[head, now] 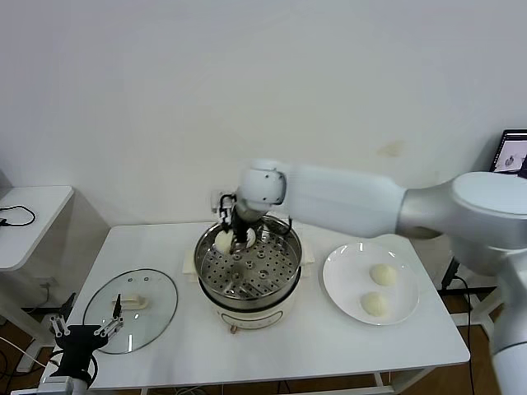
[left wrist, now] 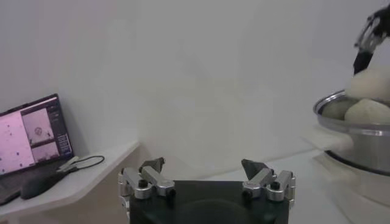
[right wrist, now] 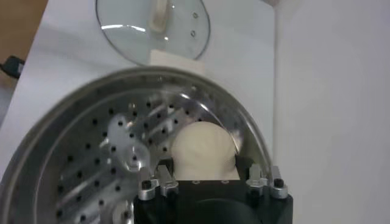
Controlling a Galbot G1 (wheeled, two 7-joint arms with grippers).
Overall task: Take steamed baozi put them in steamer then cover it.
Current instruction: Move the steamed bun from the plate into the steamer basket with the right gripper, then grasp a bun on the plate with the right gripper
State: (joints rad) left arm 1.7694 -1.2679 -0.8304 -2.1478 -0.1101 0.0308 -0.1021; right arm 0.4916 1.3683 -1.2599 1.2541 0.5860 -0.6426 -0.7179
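Note:
The steamer [head: 247, 284] stands mid-table with its perforated tray bare at the front. My right gripper [head: 233, 236] reaches in at the tray's far-left rim, shut on a white baozi [head: 222, 243], which shows between the fingers in the right wrist view [right wrist: 203, 149]. A second baozi [head: 250, 238] shows partly beside it, under the gripper. Two more baozi [head: 383, 274] [head: 374, 304] lie on the white plate [head: 342, 284]. The glass cover [head: 132, 306] lies flat on the table to the left. My left gripper [head: 82, 332] is open and empty at the front-left corner.
A small side table [head: 29, 214] with a cable stands at far left. In the left wrist view a laptop [left wrist: 33, 137] sits on a side table, and the steamer's rim [left wrist: 347, 125] with the baozi above it shows far off.

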